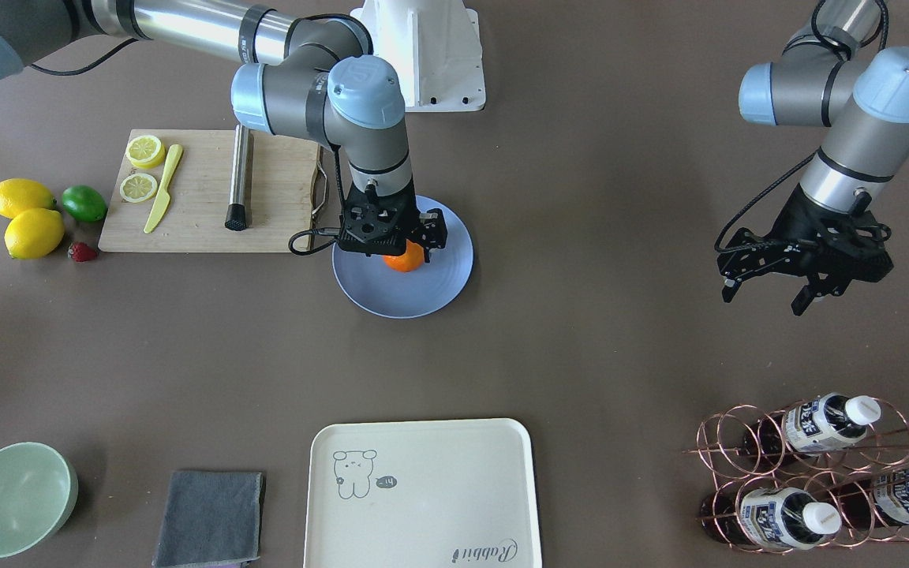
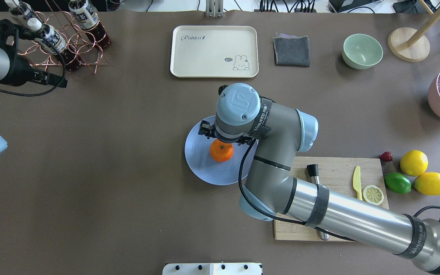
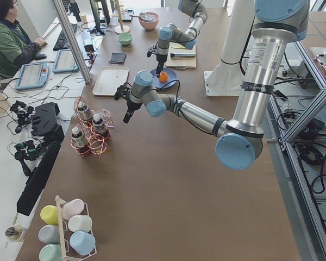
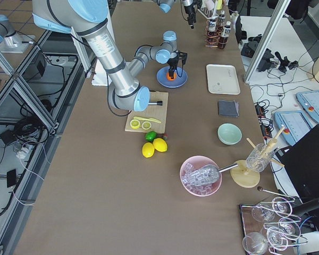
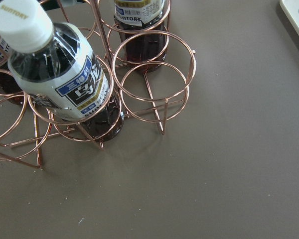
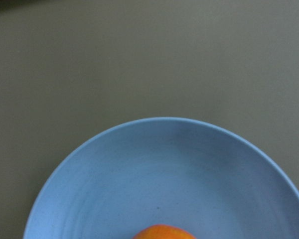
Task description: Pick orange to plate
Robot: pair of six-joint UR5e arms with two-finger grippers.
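Orange apparently on plate | right claw over it, grip indiscernible | left claw open

orange: bright orange | plate: blue-grey, faint rings | table: brown

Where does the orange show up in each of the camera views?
Front-facing: the orange is just left of centre.
Overhead: orange at centre.
Exterior left: orange far up the table, top centre.
Exterior right: orange far up the table, top centre.
Left wrist: not in view.
Right wrist: orange, a sliver at the bottom edge.
Shared landmark: the blue plate beneath it.
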